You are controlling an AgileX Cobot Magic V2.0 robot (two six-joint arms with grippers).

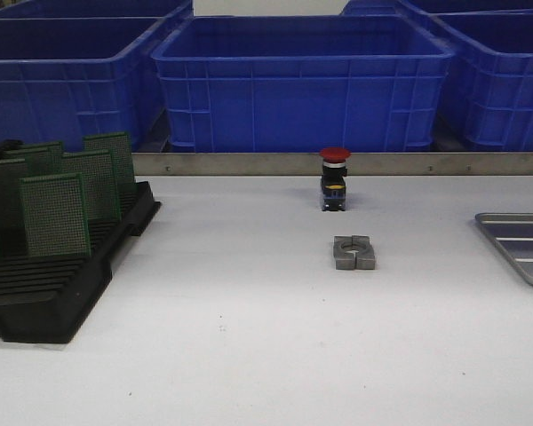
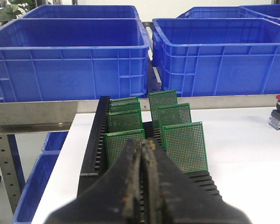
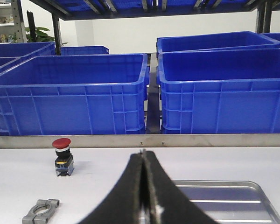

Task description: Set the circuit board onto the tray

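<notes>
Both arms are out of the front view. The left end effector has its fingers pressed together with nothing between them, pointing at the black slotted rack, where the green circuit boards stand upright in the slots at the left of the white bench. The right end effector is likewise closed and empty, above the near rim of the silver tray, which lies bare at the bench's right edge. Between them stand a red-capped push button and a grey metal clamp; blue bins line the back
</notes>
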